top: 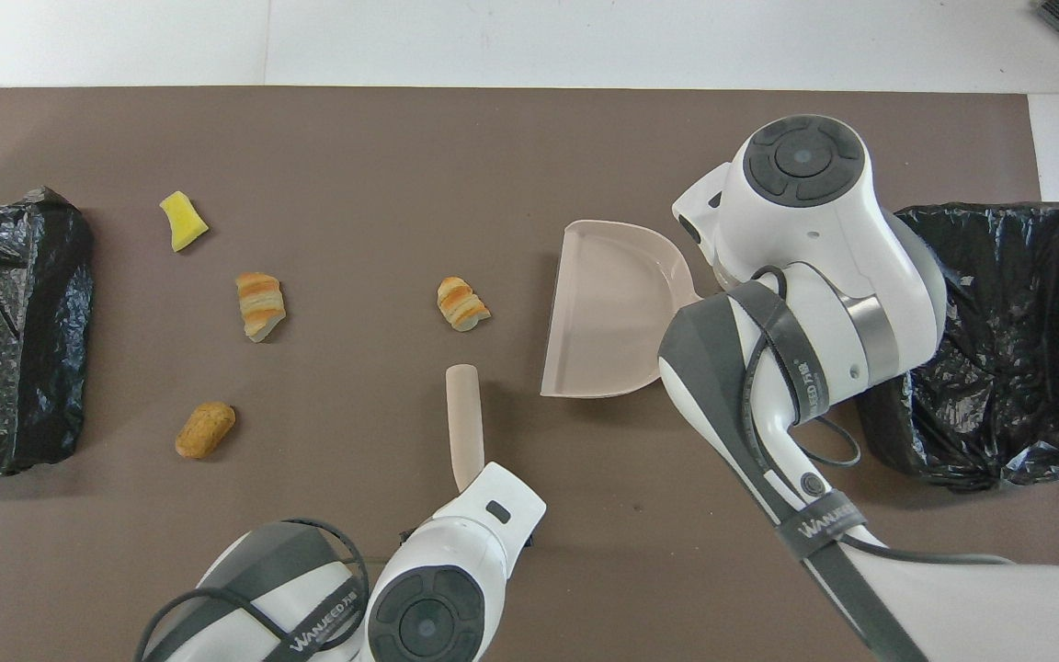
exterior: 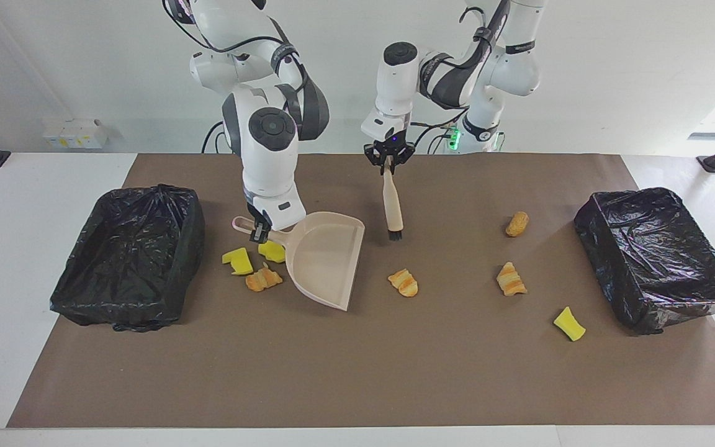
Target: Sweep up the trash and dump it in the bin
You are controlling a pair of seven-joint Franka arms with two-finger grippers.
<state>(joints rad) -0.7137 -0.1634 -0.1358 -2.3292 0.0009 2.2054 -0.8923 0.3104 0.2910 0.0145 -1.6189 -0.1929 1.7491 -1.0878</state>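
Note:
My right gripper (exterior: 258, 231) is shut on the handle of the beige dustpan (exterior: 326, 257) (top: 608, 313), which is tilted low over the mat, its mouth toward the left arm's end. My left gripper (exterior: 388, 162) is shut on the top of the beige brush (exterior: 391, 208), which hangs bristles down over the mat (top: 463, 437). Trash lies scattered. Two yellow wedges (exterior: 238, 261) (exterior: 272, 250) and a striped lump (exterior: 263, 279) sit beside the pan. Another striped lump (exterior: 403, 282) lies just past the brush's bristle end. Toward the left arm's end lie a striped lump (exterior: 510, 279), a tan lump (exterior: 517, 223) and a yellow wedge (exterior: 569, 323).
Two bins lined with black bags stand on the brown mat, one at the right arm's end (exterior: 131, 257) and one at the left arm's end (exterior: 658, 254). The right arm's wrist covers the trash by the pan in the overhead view.

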